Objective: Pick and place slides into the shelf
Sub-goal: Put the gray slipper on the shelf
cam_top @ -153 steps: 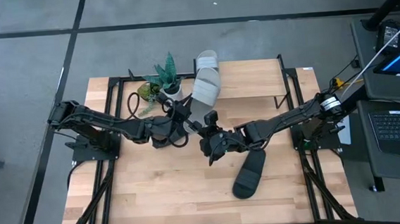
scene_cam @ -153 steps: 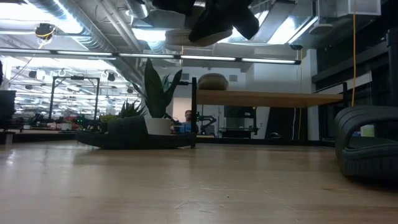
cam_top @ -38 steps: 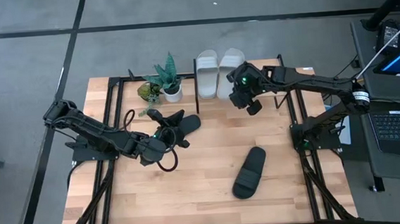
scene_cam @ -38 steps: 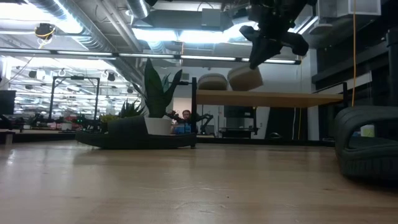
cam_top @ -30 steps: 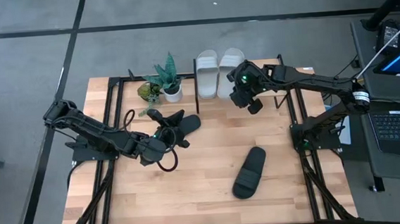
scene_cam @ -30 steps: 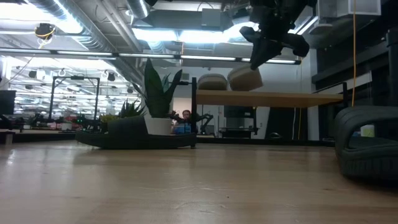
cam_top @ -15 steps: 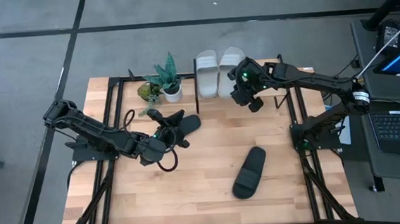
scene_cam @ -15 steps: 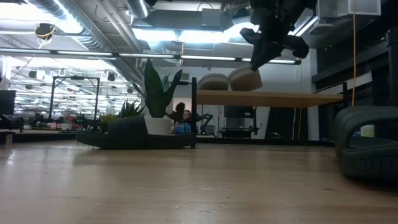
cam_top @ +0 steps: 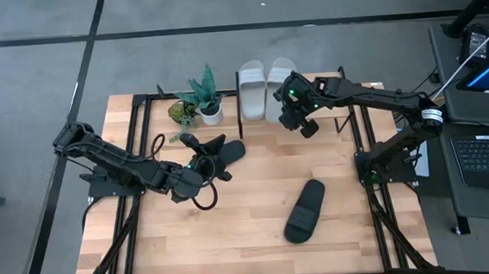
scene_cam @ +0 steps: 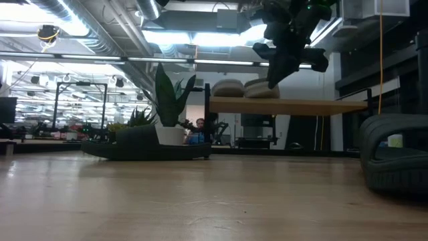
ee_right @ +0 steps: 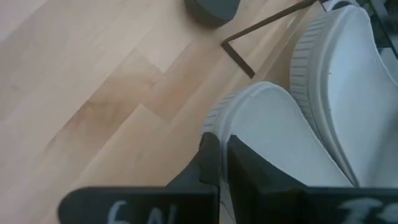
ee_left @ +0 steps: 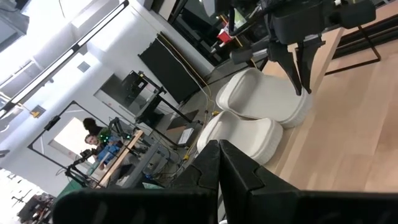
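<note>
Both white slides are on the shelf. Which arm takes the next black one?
Left. The left gripper is high above the black slide beside the plant. The right gripper is up at the shelf by the white slides.

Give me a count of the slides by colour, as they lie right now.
White slides: 2, side by side on the shelf, one and the other under the right gripper.
Black slides: 2, one loose on the table, one beside the plant.
Total: 4
</note>
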Robot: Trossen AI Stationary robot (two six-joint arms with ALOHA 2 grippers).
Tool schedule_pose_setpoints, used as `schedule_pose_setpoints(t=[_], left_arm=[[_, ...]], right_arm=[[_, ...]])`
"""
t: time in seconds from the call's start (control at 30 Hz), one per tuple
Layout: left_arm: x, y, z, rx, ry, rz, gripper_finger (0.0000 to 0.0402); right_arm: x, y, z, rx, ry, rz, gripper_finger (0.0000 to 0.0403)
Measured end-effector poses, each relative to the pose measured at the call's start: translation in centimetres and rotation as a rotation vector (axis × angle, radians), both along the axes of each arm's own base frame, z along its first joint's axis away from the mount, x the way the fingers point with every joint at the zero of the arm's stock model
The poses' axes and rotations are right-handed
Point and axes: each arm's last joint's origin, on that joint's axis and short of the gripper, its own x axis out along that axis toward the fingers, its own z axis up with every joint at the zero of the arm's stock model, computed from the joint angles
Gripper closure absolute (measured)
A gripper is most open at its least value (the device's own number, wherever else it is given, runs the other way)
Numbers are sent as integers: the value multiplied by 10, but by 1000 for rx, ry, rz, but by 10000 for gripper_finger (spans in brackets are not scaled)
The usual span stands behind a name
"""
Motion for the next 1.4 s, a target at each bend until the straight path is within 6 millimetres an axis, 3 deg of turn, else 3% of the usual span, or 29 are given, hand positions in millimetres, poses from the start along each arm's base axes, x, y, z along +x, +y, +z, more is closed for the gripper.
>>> schedule_pose_setpoints(t=[0.17,0.37,0.53,1.1,1.4], left_arm=[[0,0,0,0,0,-1,400],[0,0,0,-1,0,-2,401],[0,0,0,-1,0,-2,401],[1,0,0,-22,-17,-31,401],[2,-1,0,-30,-13,-70,400]], right_arm=[[-1,-2,0,15,-3,-28,386],[-1,-4,0,60,-18,-119,330],[-1,-4,0,69,-23,-136,307],[-1,-4,1,94,-41,-183,302],[0,-4,2,169,-76,-307,302]])
